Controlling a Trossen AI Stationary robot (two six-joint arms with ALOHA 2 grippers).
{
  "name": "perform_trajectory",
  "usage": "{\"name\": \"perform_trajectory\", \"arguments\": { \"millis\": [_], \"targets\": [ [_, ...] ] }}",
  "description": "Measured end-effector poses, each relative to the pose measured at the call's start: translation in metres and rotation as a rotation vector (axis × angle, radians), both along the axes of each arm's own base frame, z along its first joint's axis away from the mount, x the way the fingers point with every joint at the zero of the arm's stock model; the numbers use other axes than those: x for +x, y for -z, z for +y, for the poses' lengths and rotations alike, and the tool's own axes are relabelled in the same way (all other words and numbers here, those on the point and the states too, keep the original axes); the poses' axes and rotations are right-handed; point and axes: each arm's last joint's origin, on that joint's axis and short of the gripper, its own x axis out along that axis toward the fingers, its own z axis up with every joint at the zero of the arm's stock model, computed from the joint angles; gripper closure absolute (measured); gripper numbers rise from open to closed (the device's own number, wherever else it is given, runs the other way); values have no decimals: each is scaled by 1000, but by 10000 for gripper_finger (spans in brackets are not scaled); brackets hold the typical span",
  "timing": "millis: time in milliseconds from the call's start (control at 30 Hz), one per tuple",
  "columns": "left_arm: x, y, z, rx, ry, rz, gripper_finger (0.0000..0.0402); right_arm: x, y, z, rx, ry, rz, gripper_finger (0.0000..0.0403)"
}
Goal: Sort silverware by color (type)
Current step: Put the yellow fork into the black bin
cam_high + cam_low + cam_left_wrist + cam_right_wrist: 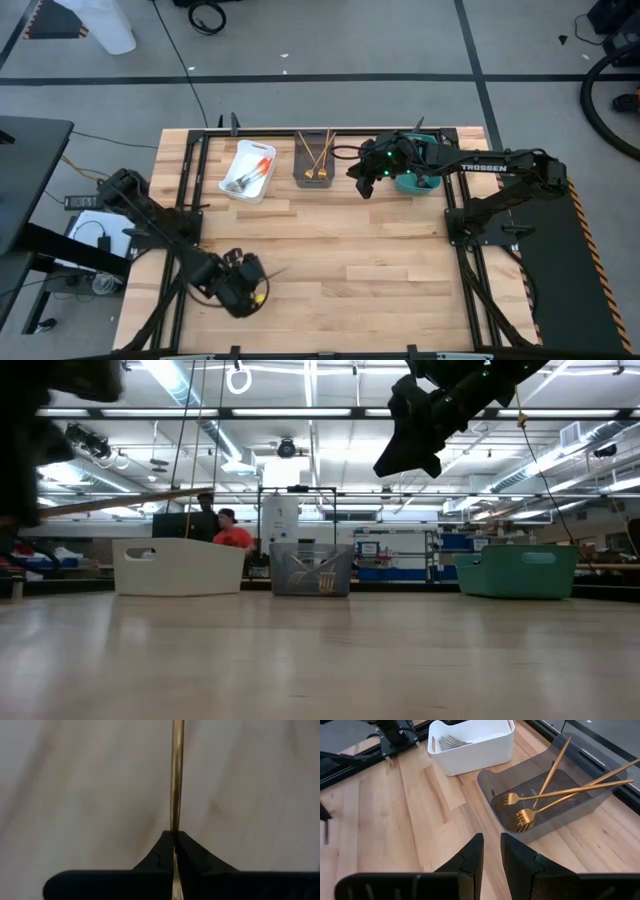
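Note:
My left gripper (258,276) hovers over the table's near left part, shut on a slim gold utensil (274,269); in the low view the utensil (130,503) shows as a thin rod in the air. My right gripper (364,186) hangs high over the far part of the table, between the grey bin (314,176) and the teal bin (408,185). Its fingers stand slightly open (491,855) and empty. Gold forks (540,797) lie in the grey bin, with their handles leaning on its rim. The white bin (247,189) holds orange-handled and silver-headed pieces (250,172). My left gripper pinches the gold utensil's thin handle (175,827) between its two fingertips (187,845). The utensil runs crosswise to the fingers and sticks out to the side of them (176,770). It is lifted clear of the table, roughly level, pointing toward the table's right.
Three bins stand in a row along the far edge: white (180,567), grey (311,570), teal (516,572). Bare wood (350,260) fills the middle and near part of the table. People (232,530) are in the room behind the table. Metal frame rails (188,170) run along both sides.

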Motion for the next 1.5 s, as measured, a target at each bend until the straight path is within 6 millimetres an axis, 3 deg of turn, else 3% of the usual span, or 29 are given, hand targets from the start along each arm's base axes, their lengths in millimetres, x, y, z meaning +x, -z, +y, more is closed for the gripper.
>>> {"name": "perform_trajectory", "arguments": {
  "millis": [467, 867, 1500],
  "targets": [
    [40, -34, 65, 156, -194, -276, 391, 5, -8, 0, 62, 8, -109, 326],
    [72, -58, 105, 163, -289, -518, 391, 6, -17, 1, 88, 0, -204, 326],
    [99, -86, 165, 172, -478, -822, 391, 3, -43, 4, 45, -44, -395, 326]
  ]
}}
